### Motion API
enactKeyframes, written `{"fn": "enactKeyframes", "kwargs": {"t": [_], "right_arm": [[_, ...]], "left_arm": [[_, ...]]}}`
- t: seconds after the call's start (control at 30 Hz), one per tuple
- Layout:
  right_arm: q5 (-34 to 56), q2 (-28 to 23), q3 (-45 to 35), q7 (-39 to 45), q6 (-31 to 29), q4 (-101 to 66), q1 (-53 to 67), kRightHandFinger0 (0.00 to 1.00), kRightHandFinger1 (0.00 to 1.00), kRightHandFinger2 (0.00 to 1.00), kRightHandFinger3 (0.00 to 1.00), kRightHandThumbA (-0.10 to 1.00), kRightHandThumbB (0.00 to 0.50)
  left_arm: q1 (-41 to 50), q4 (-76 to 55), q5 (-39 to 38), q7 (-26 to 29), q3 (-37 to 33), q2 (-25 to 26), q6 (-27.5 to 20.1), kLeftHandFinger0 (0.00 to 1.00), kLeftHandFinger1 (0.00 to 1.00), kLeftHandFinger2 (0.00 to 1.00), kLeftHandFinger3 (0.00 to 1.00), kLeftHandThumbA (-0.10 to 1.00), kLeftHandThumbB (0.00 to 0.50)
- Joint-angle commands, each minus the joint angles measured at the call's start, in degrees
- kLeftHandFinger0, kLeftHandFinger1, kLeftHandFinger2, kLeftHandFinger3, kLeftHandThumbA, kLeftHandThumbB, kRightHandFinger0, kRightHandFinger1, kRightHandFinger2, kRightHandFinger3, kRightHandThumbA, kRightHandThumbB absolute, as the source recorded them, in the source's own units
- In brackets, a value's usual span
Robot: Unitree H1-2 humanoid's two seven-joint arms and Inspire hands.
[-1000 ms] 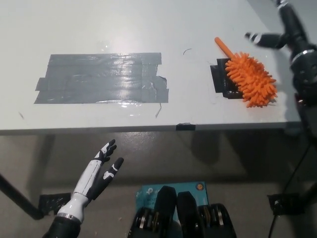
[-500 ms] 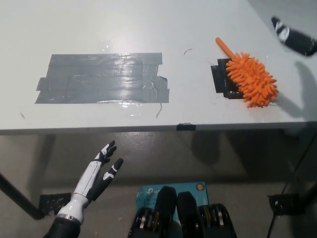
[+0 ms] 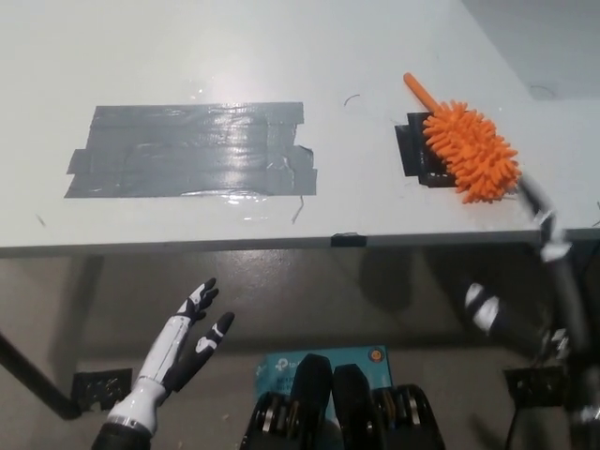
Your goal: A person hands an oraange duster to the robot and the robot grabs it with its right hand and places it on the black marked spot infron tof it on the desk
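Near the counter's [image 3: 281, 56] right front corner, your duster [image 3: 469, 150] lies on the black mark [image 3: 410, 150] (handle pointing away); both robot hands, left [image 3: 192, 333] below and right [image 3: 539, 281] reaching over the counter's edge, are open, holding nothing.

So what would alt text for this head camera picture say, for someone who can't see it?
An orange duster lies on a small black marked spot on a white desk, with no hand touching it. The robot's black right hand reaches blurred over the desk edge; its white left hand rests open, lower left.

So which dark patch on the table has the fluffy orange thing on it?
The small black patch near the table's right end; the orange duster lies across it. The big grey tape patch to its left is bare.
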Motion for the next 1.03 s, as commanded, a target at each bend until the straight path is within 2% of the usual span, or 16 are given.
{"fn": "enactKeyframes", "kwargs": {"t": [0.0, 0.1, 0.3, 0.53, 0.7, 0.8, 1.0], "right_arm": [[-1.9, 0.3, 3.0, -0.4, -10.6, 9.2, 0.1, 1.0, 1.0, 1.0, 1.0, 0.72, 0.239], [-2.4, 0.2, 3.4, -1.2, -13.0, 16.2, -1.1, 1.0, 1.0, 1.0, 1.0, 0.7, 0.221], [-2.1, -1.5, 3.8, 0.9, -14.4, 27.9, -4.8, 1.0, 1.0, 1.0, 1.0, 0.7, 0.223], [-1.2, -2.3, 5.2, 4.1, -13.5, 30.6, -5.8, 1.0, 1.0, 1.0, 1.0, 0.68, 0.214], [-1.3, -2.9, 6.2, 6.2, -11.6, 30.6, -6.2, 1.0, 1.0, 1.0, 1.0, 0.75, 0.233], [-1.5, -3.1, 6.3, 7.2, -10.9, 30.4, -6.7, 1.0, 1.0, 1.0, 1.0, 0.75, 0.22], [-1.8, -3.2, 6.2, 8.3, -10.0, 30.1, -7.3, 1.0, 1.0, 1.0, 1.0, 0.77, 0.226]], "left_arm": [[0.2, -1.1, 0.8, 0.7, -0.4, 0.0, -1.8, 1.0, 1.0, 1.0, 1.0, 0.87, 0.124], [0.1, -1.0, 0.6, 0.8, -0.3, -0.1, -1.9, 1.0, 1.0, 1.0, 1.0, 0.87, 0.121], [-0.8, -1.0, 0.5, 0.8, -0.1, -0.1, -1.8, 1.0, 1.0, 1.0, 1.0, 0.85, 0.109], [-0.7, -1.2, 0.8, 0.5, -0.3, 0.0, -1.4, 1.0, 1.0, 1.0, 1.0, 0.87, 0.127], [-0.8, -1.7, 0.7, 0.0, -0.3, 0.3, -1.0, 1.0, 1.0, 1.0, 1.0, 0.88, 0.127], [-1.0, -2.1, 0.6, -0.1, -0.2, 0.4, -0.8, 1.0, 1.0, 1.0, 1.0, 0.86, 0.119], [-1.5, -1.9, 0.4, -0.2, -0.1, 0.4, -0.6, 1.0, 1.0, 1.0, 1.0, 0.84, 0.119]]}}
